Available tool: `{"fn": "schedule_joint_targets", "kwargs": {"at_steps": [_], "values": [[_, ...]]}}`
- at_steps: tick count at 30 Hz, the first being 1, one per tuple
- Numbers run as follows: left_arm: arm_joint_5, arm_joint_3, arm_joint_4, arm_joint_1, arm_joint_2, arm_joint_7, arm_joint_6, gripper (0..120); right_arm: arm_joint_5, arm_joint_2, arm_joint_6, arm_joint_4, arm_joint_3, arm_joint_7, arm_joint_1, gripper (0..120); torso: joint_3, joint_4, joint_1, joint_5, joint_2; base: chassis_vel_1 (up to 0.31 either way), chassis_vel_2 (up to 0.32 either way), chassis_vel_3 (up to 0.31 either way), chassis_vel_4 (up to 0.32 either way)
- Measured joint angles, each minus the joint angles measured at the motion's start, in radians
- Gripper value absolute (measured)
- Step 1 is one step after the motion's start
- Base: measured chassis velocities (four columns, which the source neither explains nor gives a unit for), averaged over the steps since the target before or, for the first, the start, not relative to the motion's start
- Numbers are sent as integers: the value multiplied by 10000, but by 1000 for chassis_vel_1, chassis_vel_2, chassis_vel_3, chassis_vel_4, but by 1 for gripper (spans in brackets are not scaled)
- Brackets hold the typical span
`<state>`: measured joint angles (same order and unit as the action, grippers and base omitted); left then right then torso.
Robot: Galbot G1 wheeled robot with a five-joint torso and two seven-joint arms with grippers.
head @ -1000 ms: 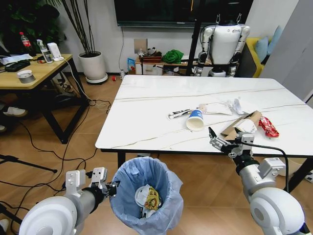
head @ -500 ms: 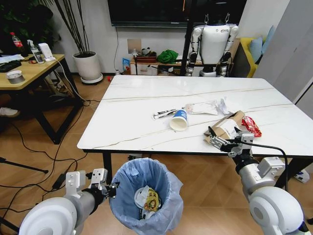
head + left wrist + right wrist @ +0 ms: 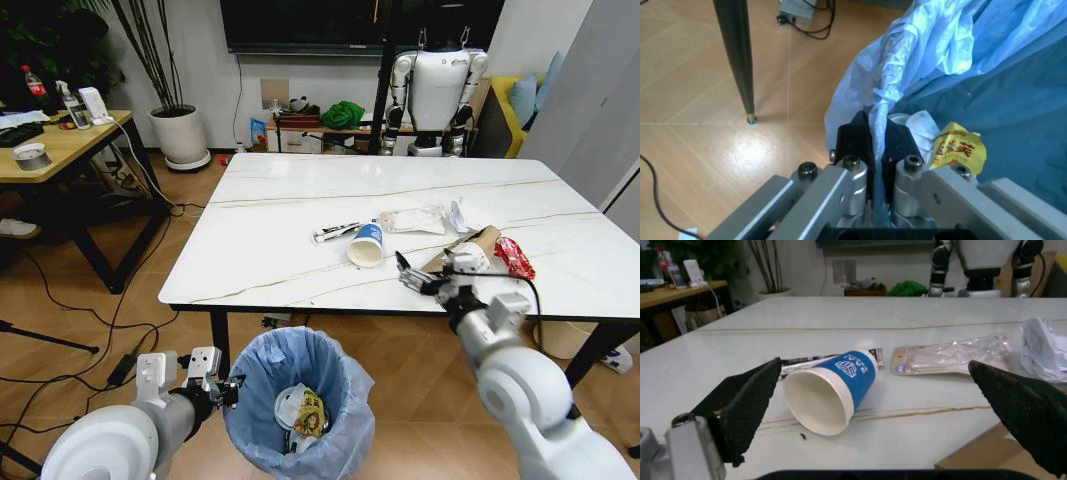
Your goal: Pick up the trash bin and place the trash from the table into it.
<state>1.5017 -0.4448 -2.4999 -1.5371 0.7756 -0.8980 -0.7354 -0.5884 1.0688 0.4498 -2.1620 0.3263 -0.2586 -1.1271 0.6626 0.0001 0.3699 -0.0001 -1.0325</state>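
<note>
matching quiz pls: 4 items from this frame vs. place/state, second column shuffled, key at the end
Column 1:
1. paper cup
2. trash bin
3. left tool
4. right tool

Column 2:
A. open, above the near edge of the table, facing the cup
B. shut on the bag rim
C. on its side on the table, mouth toward the robot
D. lined with a blue bag, litter inside, below the table's near edge

Pairs: 1-C, 2-D, 3-B, 4-A
</note>
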Motion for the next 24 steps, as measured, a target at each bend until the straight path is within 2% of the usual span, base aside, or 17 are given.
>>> {"fn": "schedule_joint_targets", "kwargs": {"at_steps": [2, 9, 13, 18, 20, 24], "values": [[-39, -5, 1, -38, 5, 11, 0, 0, -126, -110, 58, 115, -161, -63, 214, 100, 0, 1, 0, 1, 0, 0, 0, 0, 0], [-324, 2, 0, -108, 130, 145, 0, 0, -1865, -739, 558, 1049, -1726, -976, 1808, 100, 0, -1, 0, 0, 0, 0, 0, 0, 0], [-335, -29, 0, -95, 159, 150, 0, 0, -2539, -738, 657, 1618, -2330, -1561, 2502, 100, 0, 0, 0, 0, 0, 0, 0, 0, 0], [-334, -99, 0, -82, 203, 151, 0, 0, -2612, -629, 701, 2314, -2662, -1719, 3130, 99, 0, 1, 0, 0, 0, 0, 0, 0, 0], [-327, -118, 0, -72, 215, 151, 0, 0, -2606, -594, 701, 2550, -2723, -1719, 3246, 97, 1, 1, 0, 0, 0, 0, 0, 0, 0], [-301, -137, 0, -22, 261, 151, 0, 0, -2490, -520, 680, 2831, -2823, -1713, 3270, 78, -1, -2, 0, 1, 0, 0, 0, 0, 0]]}}
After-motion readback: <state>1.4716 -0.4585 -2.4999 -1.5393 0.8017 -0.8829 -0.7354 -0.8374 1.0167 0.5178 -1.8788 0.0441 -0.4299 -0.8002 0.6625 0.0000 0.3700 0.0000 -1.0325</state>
